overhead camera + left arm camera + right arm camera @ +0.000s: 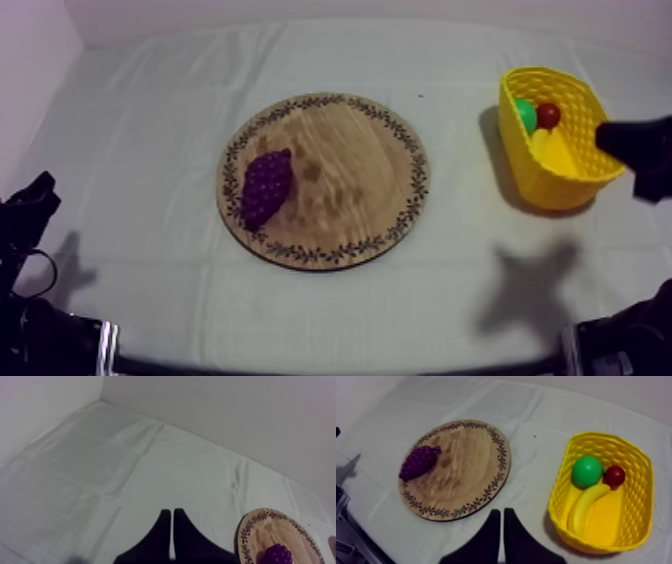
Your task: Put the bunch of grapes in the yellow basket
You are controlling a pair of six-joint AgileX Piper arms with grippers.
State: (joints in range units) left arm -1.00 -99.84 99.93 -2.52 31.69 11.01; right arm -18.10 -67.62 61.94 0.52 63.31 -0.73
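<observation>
Through my left wrist camera the wooden board [280,531] runs off the picture's edge, and so does the bunch of grapes [277,554] on it. From above, my right arm [640,145] is a dark blur covering part of the right rim of the yellow basket [545,75]. The banana [550,152] inside shows only partly.

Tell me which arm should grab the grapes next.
Probably right: the yellow basket stands by the right gripper; the left gripper sits nearer the bunch of grapes, but far from the basket.
</observation>
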